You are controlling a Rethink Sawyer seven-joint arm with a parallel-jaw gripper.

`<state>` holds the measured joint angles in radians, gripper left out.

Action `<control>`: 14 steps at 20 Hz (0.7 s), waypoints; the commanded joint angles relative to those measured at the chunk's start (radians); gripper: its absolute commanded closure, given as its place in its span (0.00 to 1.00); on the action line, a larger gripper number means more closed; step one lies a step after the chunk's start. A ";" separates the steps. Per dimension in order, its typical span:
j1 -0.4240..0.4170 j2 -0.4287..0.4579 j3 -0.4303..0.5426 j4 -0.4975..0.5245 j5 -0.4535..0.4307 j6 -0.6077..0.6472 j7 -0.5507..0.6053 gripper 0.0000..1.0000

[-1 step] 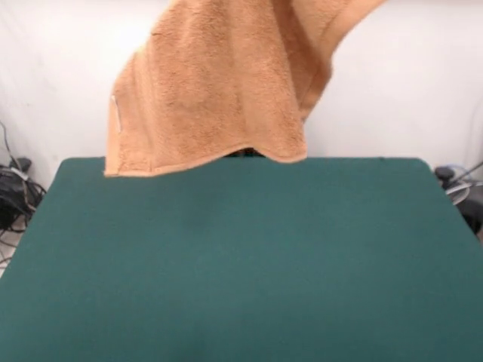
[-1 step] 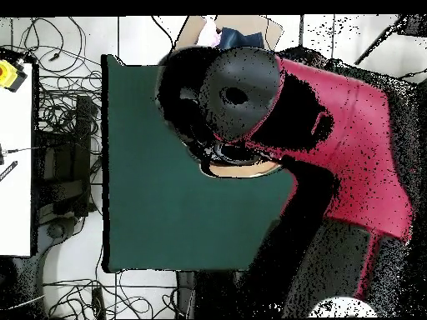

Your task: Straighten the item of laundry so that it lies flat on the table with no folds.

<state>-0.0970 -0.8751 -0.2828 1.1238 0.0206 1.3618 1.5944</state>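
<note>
White wall backs a wide dark green felt-covered worktop [image 1: 241,256] whose cloth lies bare. Above its far edge hangs the orange-tan terry-cloth hand towel [image 1: 211,90], lifted clear of the surface, draped in a broad sheet with a folded strip running up to the right; its lower hem curves, and a small white label [image 1: 115,113] shows on its left edge. Its top is cut off by the frame. From overhead the red and black arm [image 2: 334,142] covers nearly all of it, leaving a tan sliver. Whether the end effector is wide or narrow I cannot tell.
</note>
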 commanded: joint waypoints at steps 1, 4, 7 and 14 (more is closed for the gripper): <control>-0.050 -0.070 0.108 0.282 -0.051 -0.184 -0.225 1.00; -0.067 -0.094 0.115 0.331 -0.070 -0.253 -0.258 1.00; -0.084 -0.110 0.123 0.387 -0.073 -0.305 -0.263 1.00; -0.100 -0.147 0.138 0.440 -0.083 -0.313 -0.266 1.00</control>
<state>-0.1857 -0.9789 -0.2706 1.3650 -0.0414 1.0676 1.5282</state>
